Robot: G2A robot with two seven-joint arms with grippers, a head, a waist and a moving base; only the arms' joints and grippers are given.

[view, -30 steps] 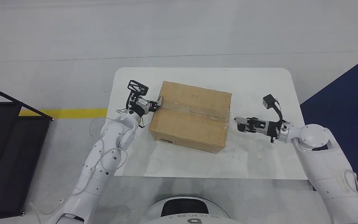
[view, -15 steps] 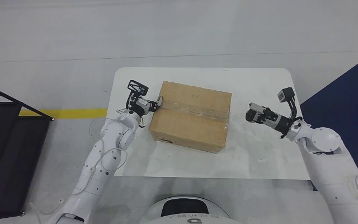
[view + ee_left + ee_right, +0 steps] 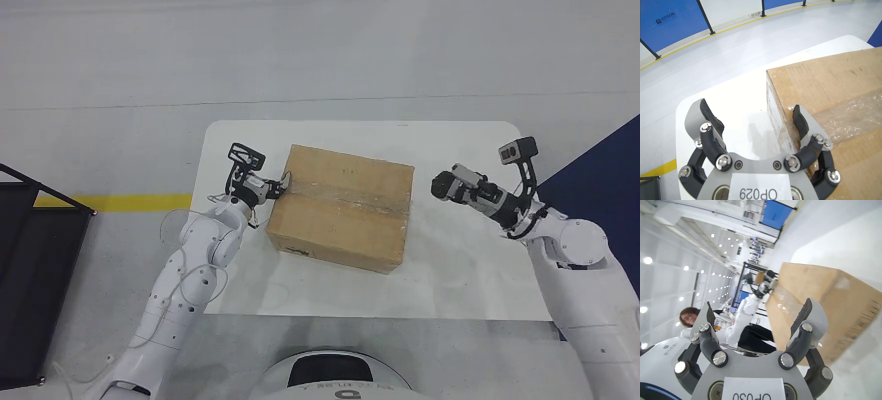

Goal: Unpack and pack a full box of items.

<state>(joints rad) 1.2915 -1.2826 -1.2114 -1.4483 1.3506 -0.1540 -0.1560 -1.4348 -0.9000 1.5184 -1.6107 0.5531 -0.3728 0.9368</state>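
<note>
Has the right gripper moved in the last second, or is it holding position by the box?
Yes. The right gripper has drawn back from the right end of the box, shifting toward the far edge of the table.

From above the robot's arms, the top camera looks straight down on the white rounded tabletop [image 3: 470, 270], taking in the whole brown cardboard box [image 3: 340, 207] at its centre. The left wrist camera sits just behind the left hand [image 3: 750, 106], close against the box's left end. It faces the far side, over the tabletop's edge to the pale grey floor [image 3: 734, 47] and blue partition panels [image 3: 672, 24]. The right wrist camera, rolled sideways behind the right hand [image 3: 758, 303], faces left from farther off. All three views share the box's top.
</note>
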